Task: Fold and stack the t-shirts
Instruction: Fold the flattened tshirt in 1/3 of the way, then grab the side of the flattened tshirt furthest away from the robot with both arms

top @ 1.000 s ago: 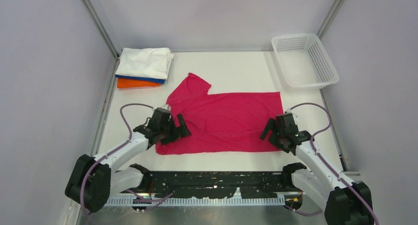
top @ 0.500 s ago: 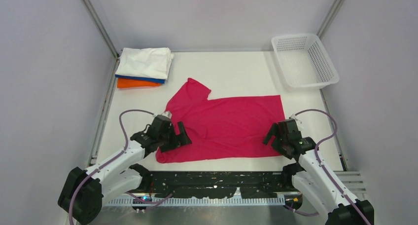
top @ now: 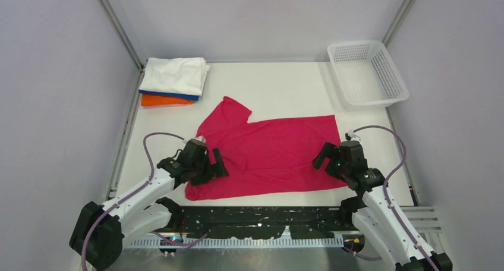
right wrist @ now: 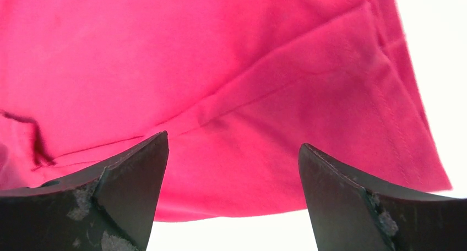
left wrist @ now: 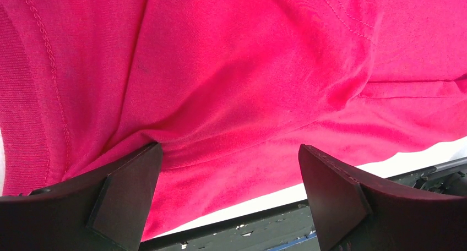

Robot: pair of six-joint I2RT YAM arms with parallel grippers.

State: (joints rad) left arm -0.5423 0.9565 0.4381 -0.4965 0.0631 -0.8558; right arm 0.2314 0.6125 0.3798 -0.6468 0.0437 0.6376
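The magenta-red t-shirt (top: 267, 155) lies spread flat on the white table, one sleeve pointing to the far left. My left gripper (top: 213, 169) is open over the shirt's near left part; in the left wrist view (left wrist: 228, 174) its jaws stand wide apart above the shirt's near hem (left wrist: 231, 152). My right gripper (top: 328, 163) is open at the shirt's near right corner; the right wrist view (right wrist: 234, 174) shows red cloth (right wrist: 264, 152) between the spread jaws. A folded stack at the far left has the white shirt (top: 175, 75) on the blue (top: 172, 95) and orange (top: 161, 101) ones.
A white mesh basket (top: 387, 75) stands at the far right corner. The black base rail (top: 261, 220) runs along the table's near edge, just below the shirt's hem. Grey walls close in both sides.
The magenta-red shirt has slid toward the near edge and a little left. The left gripper has moved nearer with it.
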